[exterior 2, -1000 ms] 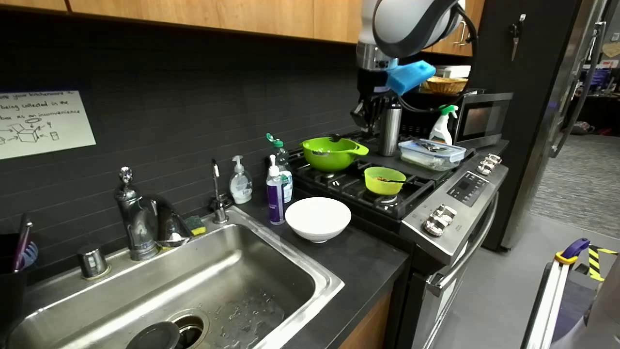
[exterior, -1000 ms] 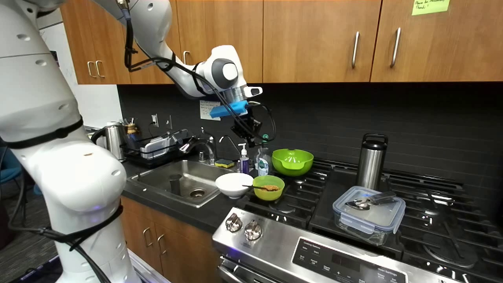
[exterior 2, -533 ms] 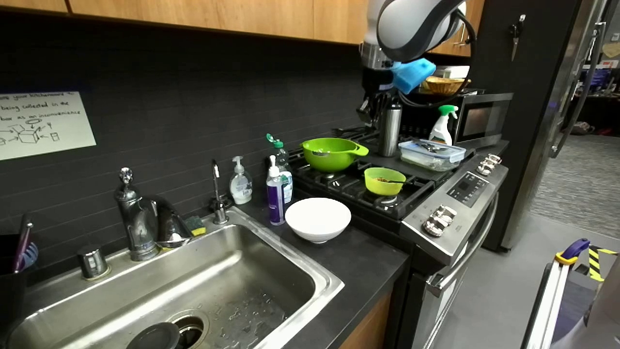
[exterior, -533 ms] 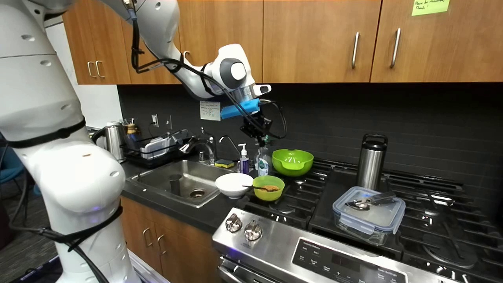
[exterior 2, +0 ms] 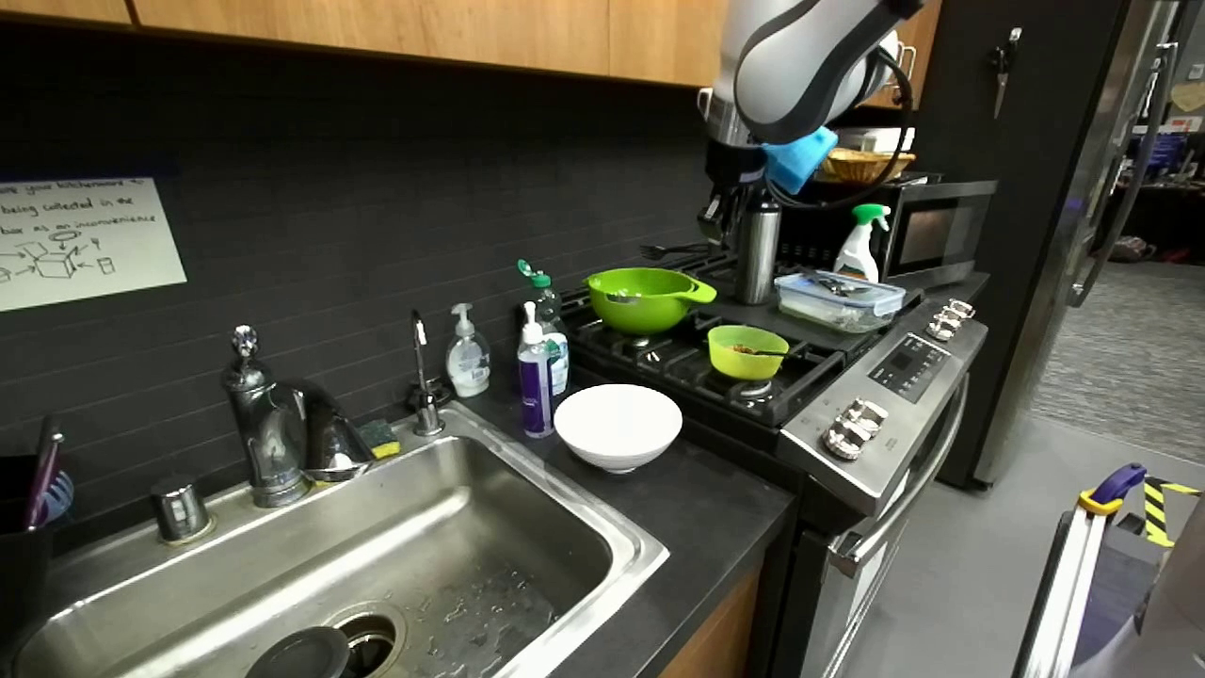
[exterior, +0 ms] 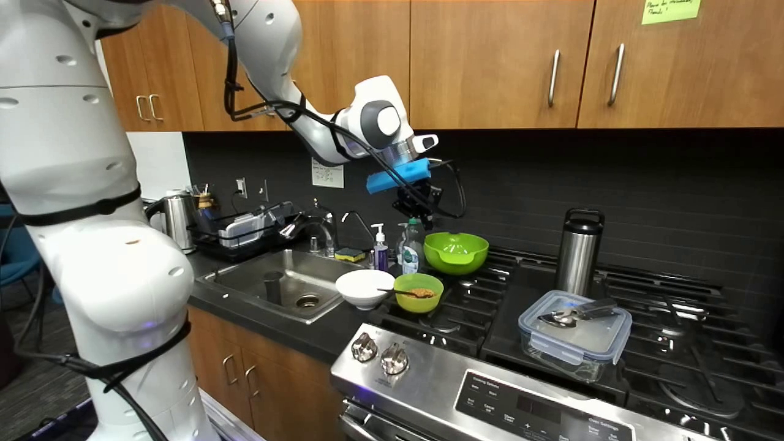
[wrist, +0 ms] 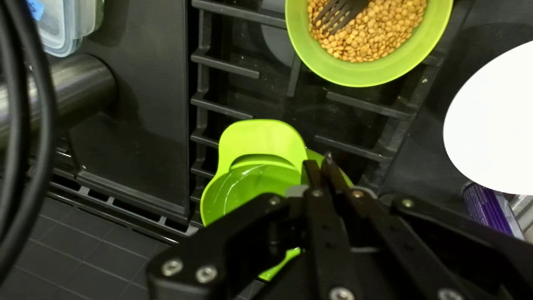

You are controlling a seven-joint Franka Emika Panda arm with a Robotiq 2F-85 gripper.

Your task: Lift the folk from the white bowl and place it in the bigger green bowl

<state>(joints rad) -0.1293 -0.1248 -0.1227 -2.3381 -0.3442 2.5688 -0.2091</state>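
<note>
the gripper (wrist: 320, 166), jaws pressed together, pinches a dark fork (exterior 2: 666, 251) in the air near the bigger green bowl (exterior 2: 638, 311), the fork not yet inside it. good placement would likely bring tines and handle fully within the rim, then descend before release, lest the fork catch the edge. note glossy, flanged green walls; a smooth, round white bowl (exterior 2: 618, 428); and a matte second fork (wrist: 352, 7) on lentil-like grains (wrist: 383, 37) in the smaller bowl (wrist: 358, 73).

In an exterior view: steel sink (exterior 2: 395, 537), lower left; handwritten sheet (exterior 2: 89, 240), left edge; spray bottle (exterior 2: 858, 252), upper right. In an exterior view: sticky note (exterior: 670, 9), top right; steel flask (exterior: 576, 260), centre right.
</note>
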